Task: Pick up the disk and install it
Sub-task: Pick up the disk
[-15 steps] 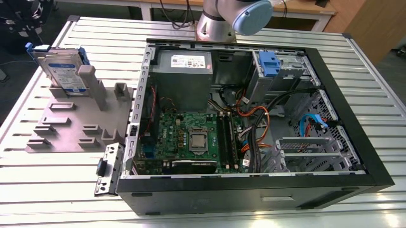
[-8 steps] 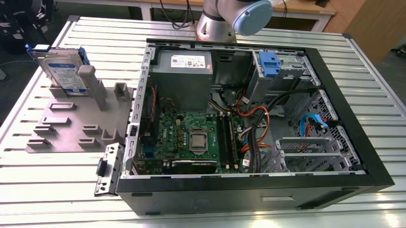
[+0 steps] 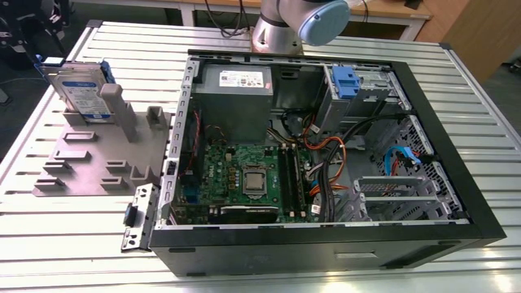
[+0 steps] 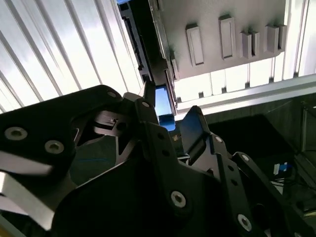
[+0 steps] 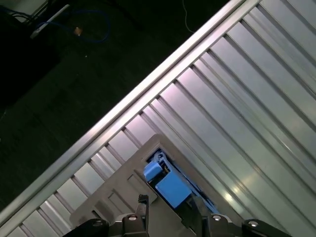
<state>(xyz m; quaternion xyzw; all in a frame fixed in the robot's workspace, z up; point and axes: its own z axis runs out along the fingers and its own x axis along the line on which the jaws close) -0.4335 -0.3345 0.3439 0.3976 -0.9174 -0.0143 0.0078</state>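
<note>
On the slatted metal bench [image 3: 73, 256], one grey holder [image 3: 89, 168] with several raised slots stood at the exterior view's left, and one disk [image 3: 82, 91] stood upright on edge in a slot at the holder's far corner, its white-and-blue label facing outward and its blue carrier frame showing along the edges. Just beside the holder, toward the exterior view's right, lay one open computer case [image 3: 326, 247]. It contained one grey metal box with a white sticker [image 3: 236, 82], one green motherboard [image 3: 244, 177], one small blue clip [image 3: 345, 82] in the drive bay at the far side, a bundle of orange and black cables [image 3: 326, 149] and one silver drive cage [image 3: 391, 195]. One loose black-and-metal bracket [image 3: 136, 218] lay on the bench against the case's near corner. In the first wrist view the claw [image 5: 168, 210] hung well above the holder with its fingers spread apart and nothing between them, and the blue end of the disk [image 5: 170, 187] appeared close to the fingertips, in line with the gap. The second wrist view likewise showed the claw [image 4: 170, 106] parted and empty above the holder [image 4: 237, 19].
</note>
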